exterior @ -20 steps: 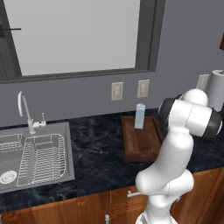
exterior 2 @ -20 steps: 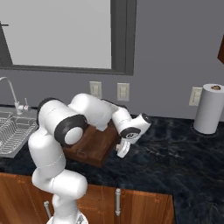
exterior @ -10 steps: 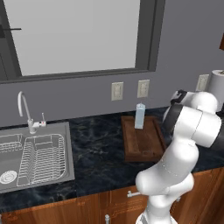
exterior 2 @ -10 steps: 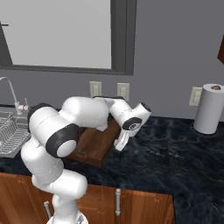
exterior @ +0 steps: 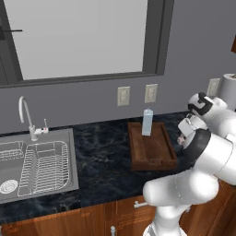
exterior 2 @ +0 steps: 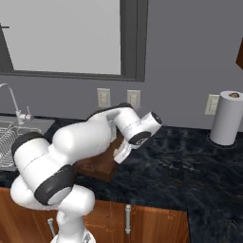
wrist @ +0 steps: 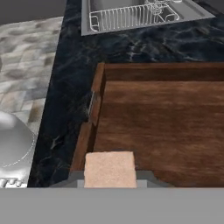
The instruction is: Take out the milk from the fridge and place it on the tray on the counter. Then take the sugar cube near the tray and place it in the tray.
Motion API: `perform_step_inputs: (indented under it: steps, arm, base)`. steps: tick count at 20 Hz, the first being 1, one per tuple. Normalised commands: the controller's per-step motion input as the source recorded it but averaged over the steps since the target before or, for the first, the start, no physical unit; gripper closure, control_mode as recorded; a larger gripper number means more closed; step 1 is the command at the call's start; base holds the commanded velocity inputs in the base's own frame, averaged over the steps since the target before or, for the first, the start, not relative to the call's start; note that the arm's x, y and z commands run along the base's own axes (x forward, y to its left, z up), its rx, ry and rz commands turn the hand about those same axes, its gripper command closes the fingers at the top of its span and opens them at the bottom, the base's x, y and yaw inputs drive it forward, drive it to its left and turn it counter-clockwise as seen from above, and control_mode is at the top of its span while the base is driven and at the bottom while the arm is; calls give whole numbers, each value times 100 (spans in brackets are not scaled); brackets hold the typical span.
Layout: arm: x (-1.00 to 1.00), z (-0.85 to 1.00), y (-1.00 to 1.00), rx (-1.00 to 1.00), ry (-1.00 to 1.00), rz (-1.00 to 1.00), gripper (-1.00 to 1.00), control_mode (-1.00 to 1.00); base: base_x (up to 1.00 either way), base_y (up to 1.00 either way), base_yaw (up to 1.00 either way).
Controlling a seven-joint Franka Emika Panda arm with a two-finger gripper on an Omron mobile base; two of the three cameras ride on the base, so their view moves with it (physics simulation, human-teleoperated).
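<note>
The two-finger gripper (wrist: 109, 177) is clamped on the tiny pale beige sugar cube (wrist: 109, 169), above the dark brown wooden tray's (wrist: 164, 127) rim. The pale blue-grey milk carton (exterior: 147, 122) stands upright in the tray's far end.

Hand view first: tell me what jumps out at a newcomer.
A pale sugar cube sits pinched in the hand, over the near rim of the brown wooden tray. From the base, the milk stands upright at the tray's far end, on the black counter beside the sink.

Both base views look forward and down from behind the arm, left and right, sharing the black counter (exterior: 106, 152) and the wooden tray (exterior: 152, 150). The hand view sits close over the tray's rim (wrist: 94, 105), facing the far sink (wrist: 131, 15).
</note>
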Motion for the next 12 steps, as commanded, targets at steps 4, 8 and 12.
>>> perform_step_inputs:
  steps: [4,8,12]
  arm:
    - [-7,4,68,0,-2,-11,100,-100]
    - [2,9,55,-1,0,-15,100,-100]
    - [7,0,15,-1,0,-8,100,-100]
  base:
    - [0,0,0]
    - [0,0,0]
    - [0,0,0]
